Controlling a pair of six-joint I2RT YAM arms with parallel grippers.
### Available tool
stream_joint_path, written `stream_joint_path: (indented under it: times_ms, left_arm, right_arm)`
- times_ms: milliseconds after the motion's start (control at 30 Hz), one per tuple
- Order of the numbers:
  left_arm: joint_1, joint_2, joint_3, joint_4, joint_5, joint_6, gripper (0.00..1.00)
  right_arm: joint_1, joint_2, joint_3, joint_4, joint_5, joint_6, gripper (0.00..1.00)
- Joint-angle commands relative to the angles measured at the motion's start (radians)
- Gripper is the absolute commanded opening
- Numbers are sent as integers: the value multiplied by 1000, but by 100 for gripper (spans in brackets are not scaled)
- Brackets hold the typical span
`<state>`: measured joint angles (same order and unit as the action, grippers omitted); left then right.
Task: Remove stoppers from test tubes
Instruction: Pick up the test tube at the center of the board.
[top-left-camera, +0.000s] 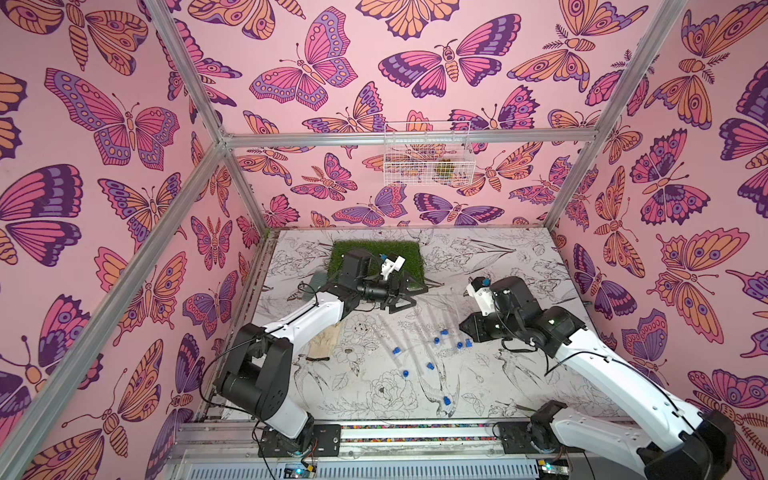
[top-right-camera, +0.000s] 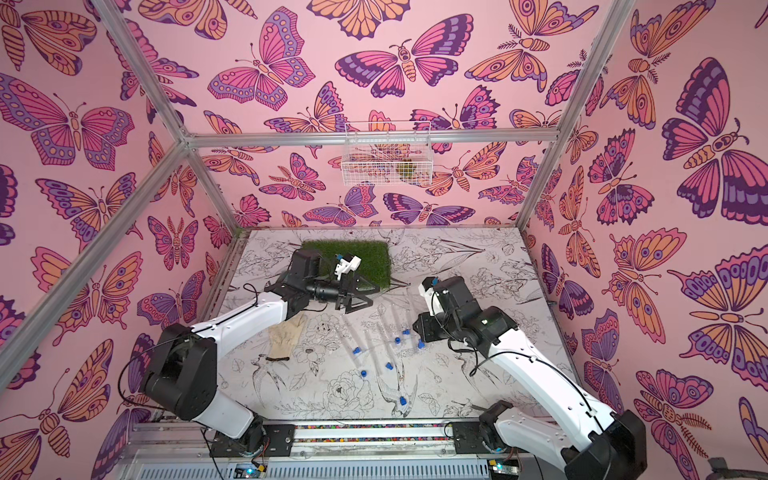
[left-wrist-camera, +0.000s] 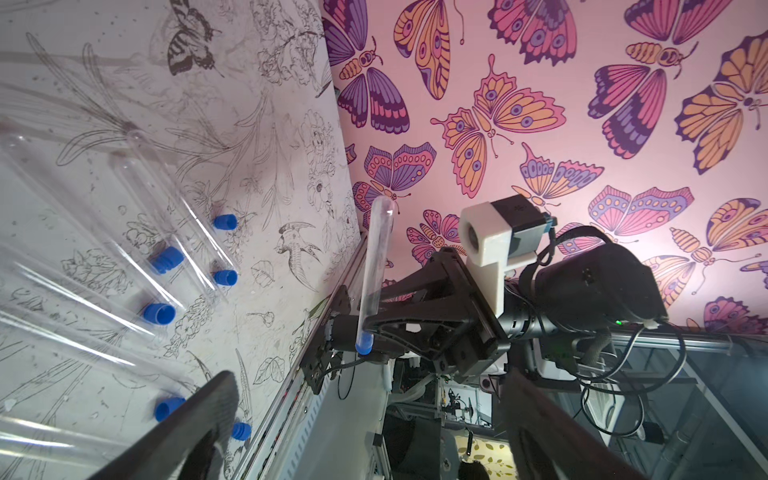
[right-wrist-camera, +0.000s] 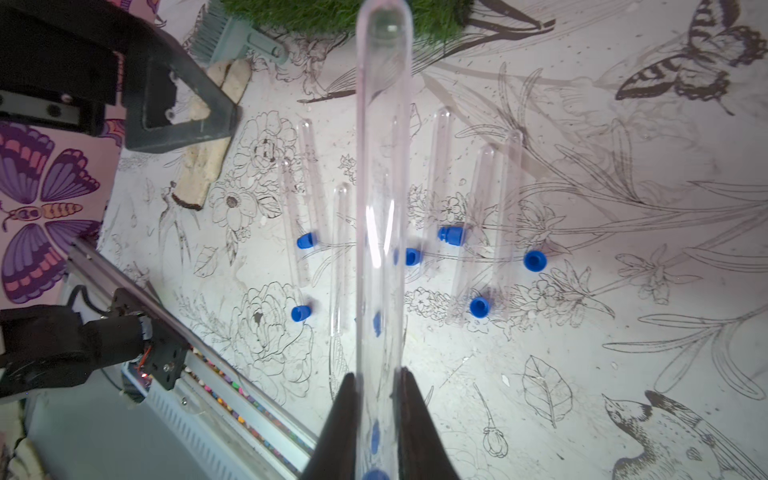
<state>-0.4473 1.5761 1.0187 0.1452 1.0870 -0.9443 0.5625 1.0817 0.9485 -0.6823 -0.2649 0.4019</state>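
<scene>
1. Two grippers are hanging over the table (top-left-camera: 519, 257). In both top views the left gripper (top-left-camera: 419, 296) (top-right-camera: 372, 294) is hovering at the near edge of the mat (top-left-camera: 399, 253), and the right gripper (top-left-camera: 462, 328) (top-right-camera: 416, 328) is hovering just beside the scattered tubes.
2. The left wrist view is showing the left gripper's fingers (left-wrist-camera: 199, 415) spread wide, with nothing between them.
3. The right wrist view is showing the right gripper (right-wrist-camera: 378, 386) clamping a tube (right-wrist-camera: 382, 166) near its mouth. A stopper (right-wrist-camera: 376, 473) is sitting in that end, behind the fingers.
4. The left wrist view is catching that tube (left-wrist-camera: 374, 257) from the side. It is lifted clear of the table with its stopper (left-wrist-camera: 364, 347) plugging the gripped end. The top views are barely showing it, since the clear wall is too faint there.
5. More tubes (right-wrist-camera: 440, 166) are lying roughly parallel on the table, with stoppers (right-wrist-camera: 535, 260) among them. Some are sitting at tube mouths, and I cannot tell whether they are plugged in.
6. In both top views one stopper (top-left-camera: 446, 401) (top-right-camera: 402, 401) is lying apart from the rest, toward the front rail.
7. Only the top views are showing the basket (top-left-camera: 428, 153) on the back wall.
8. The right wrist view is showing a brush (right-wrist-camera: 232, 37) beside the glove (right-wrist-camera: 208, 166). In the top views the left arm is hiding most of the brush.
</scene>
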Motion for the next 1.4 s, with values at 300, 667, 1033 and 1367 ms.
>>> stream_joint_path:
  times_ms: [300, 667, 1033, 1367]
  left_arm:
    - [15, -59, -83, 314, 66, -178, 100]
    - [-50, -47, -66, 181, 66, -178, 100]
    - [-96, 13, -2, 175, 66, -178, 100]
    - [-109, 9, 1, 152, -14, -139, 46]
  right_arm:
    - [-7, 57, 78, -1, -213, -22, 13]
    - [4, 58, 72, 93, -289, 32, 13]
    - [29, 58, 69, 135, -289, 65, 13]
    - [34, 59, 59, 174, -294, 99, 13]
